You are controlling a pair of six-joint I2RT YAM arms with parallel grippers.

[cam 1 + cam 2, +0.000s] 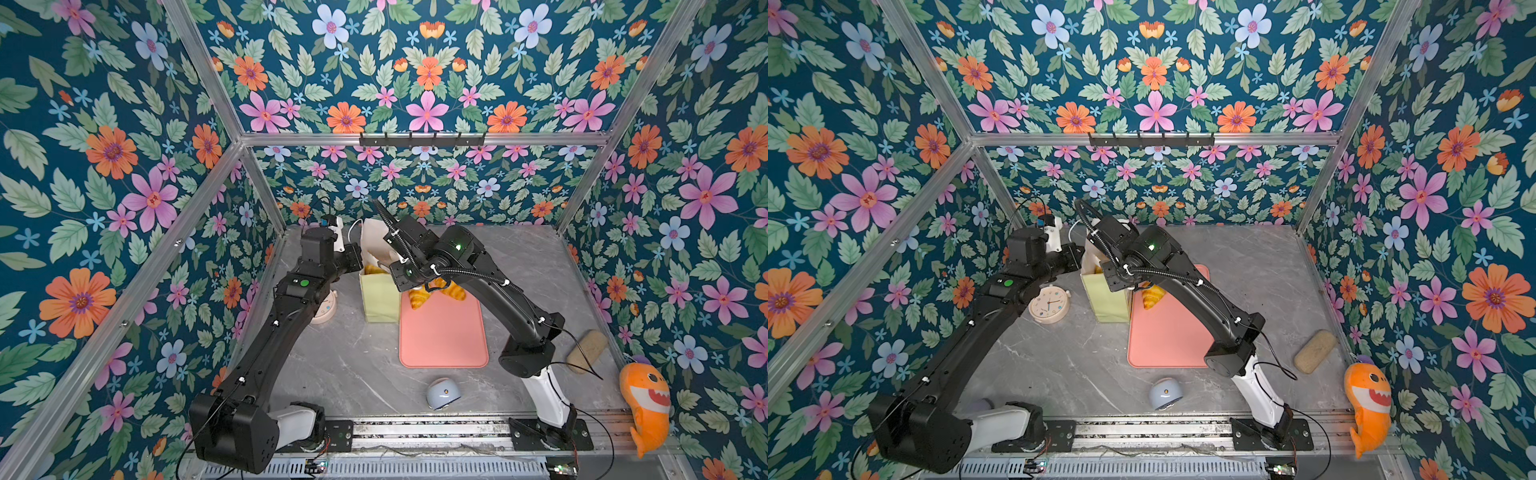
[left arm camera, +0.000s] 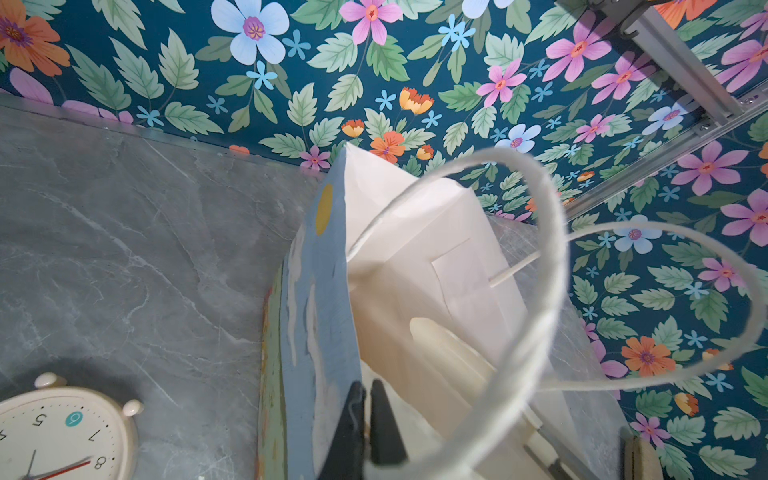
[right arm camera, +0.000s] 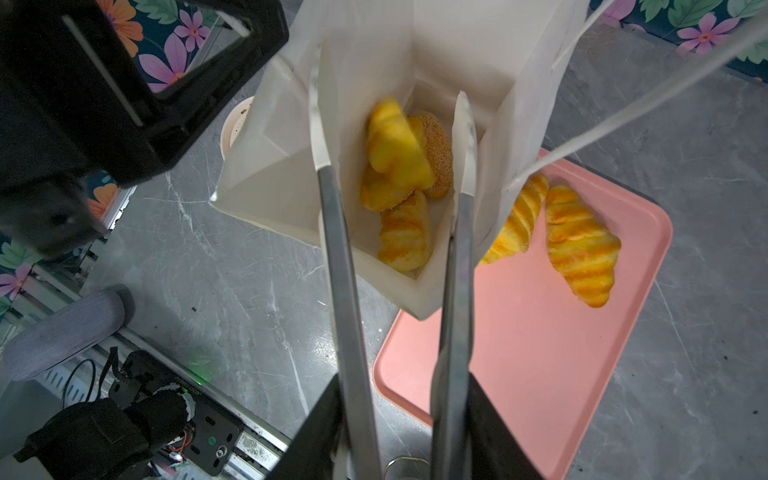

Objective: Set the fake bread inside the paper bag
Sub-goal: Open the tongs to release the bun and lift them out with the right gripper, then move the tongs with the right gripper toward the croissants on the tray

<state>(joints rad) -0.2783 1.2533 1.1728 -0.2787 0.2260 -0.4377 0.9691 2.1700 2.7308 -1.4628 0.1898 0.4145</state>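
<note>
My right end effector (image 3: 388, 89) holds a pair of tongs, their tips spread and dipped into the mouth of the paper bag (image 3: 270, 166), gripping nothing. Between them I see one blurred piece of fake bread (image 3: 395, 145), touching neither tip, over a seeded bun (image 3: 438, 145) and a croissant (image 3: 405, 232) lying inside the bag. My left end effector (image 2: 366, 384) is pressed together, pinching the bag's printed blue wall at the rim. The bag stands upright on the table (image 3: 232, 282). Two more croissants (image 3: 582, 245) lie outside, just beside the bag, on the pink tray (image 3: 540, 353), one partly hidden behind the bag's wall. The clock (image 2: 62, 432) is near the bag, on its printed side.
</note>
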